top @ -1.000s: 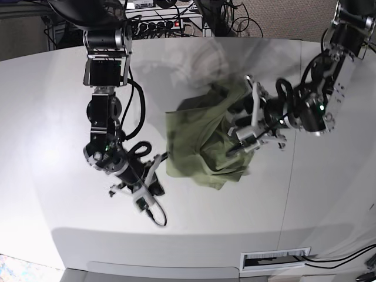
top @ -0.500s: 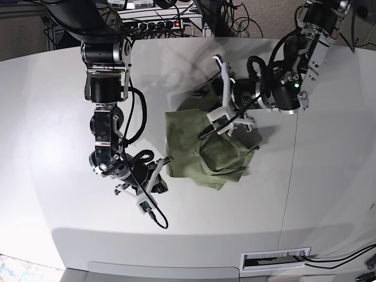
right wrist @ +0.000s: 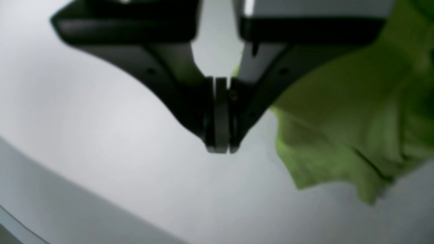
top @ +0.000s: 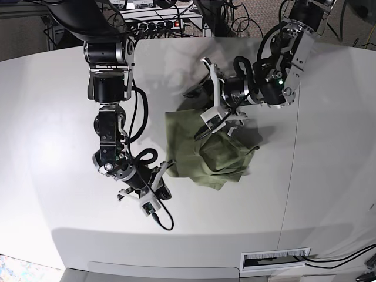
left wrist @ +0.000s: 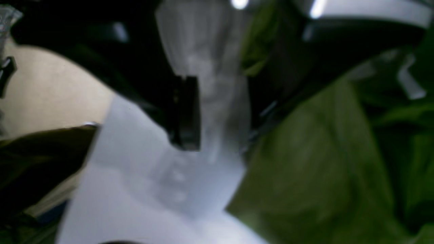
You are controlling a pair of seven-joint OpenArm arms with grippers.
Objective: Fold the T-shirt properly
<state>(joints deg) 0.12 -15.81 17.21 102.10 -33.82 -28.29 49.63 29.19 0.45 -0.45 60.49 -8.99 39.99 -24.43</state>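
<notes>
T-shirt (top: 205, 154) plain green (no print) — no writing legible.

T-shirt (top: 205, 147): plain olive-green garment of thin soft fabric, no print visible, lying on the white surface (top: 53, 117) near its middle. State: loosely bunched, partly folded over itself, with a flatter panel on the base view's left and a rumpled, creased mound on its right. The lower edge ends in uneven corners lying against the surface.
</notes>
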